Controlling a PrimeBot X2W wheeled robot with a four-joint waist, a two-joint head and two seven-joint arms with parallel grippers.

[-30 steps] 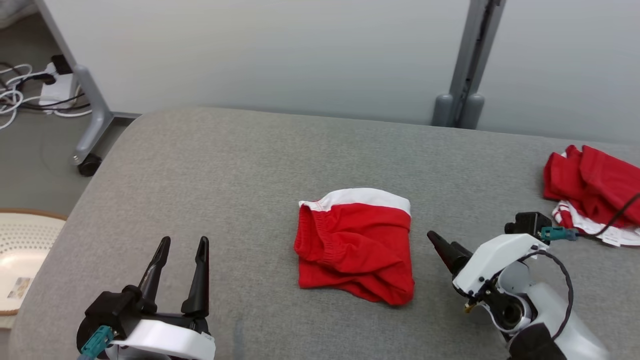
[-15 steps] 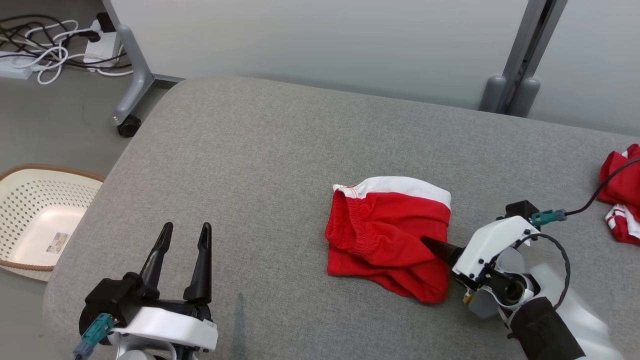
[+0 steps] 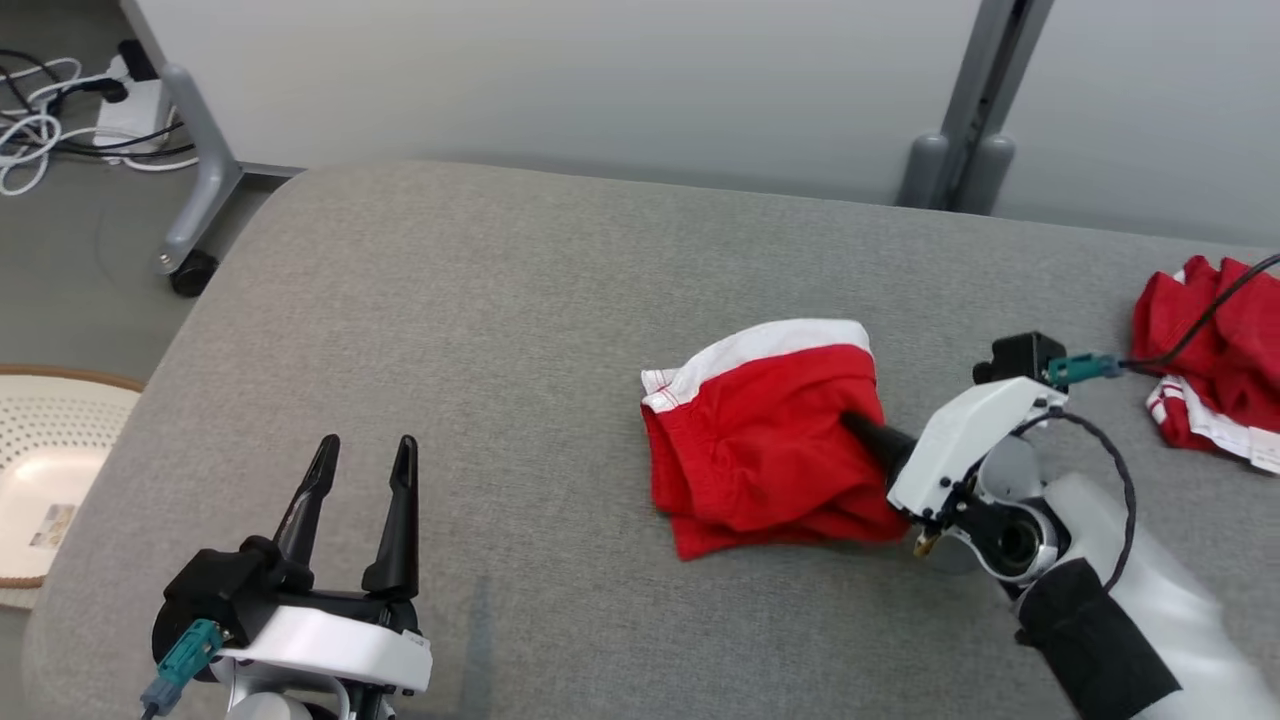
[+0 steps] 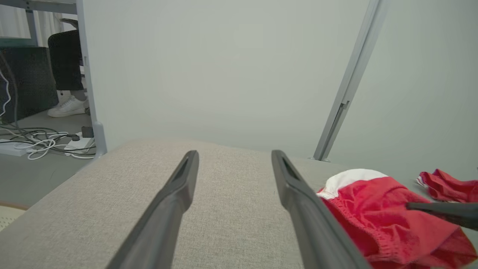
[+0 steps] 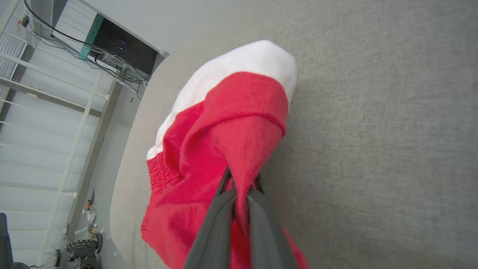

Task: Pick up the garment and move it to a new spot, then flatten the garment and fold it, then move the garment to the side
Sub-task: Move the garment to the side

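Now the right gripper [image 3: 852, 422] is pinched tight on a raised fold at the right edge of the crumpled red cloth garment with a white waistband [image 3: 750, 450], lying mid-way across the grey upholstered table [image 3: 450, 320]. It looks a thin pinch, so I'd lift slowly and keep it low. The left gripper [image 3: 365, 445] stands wide, holding nothing.

- Two grippers: left gripper [image 3: 367, 442], right gripper [image 3: 850, 422].
- Two red cloth heaps: garment [image 3: 760, 440], pile [image 3: 1210, 330].
- One basket [image 3: 50, 430].
- One table [image 3: 500, 330].
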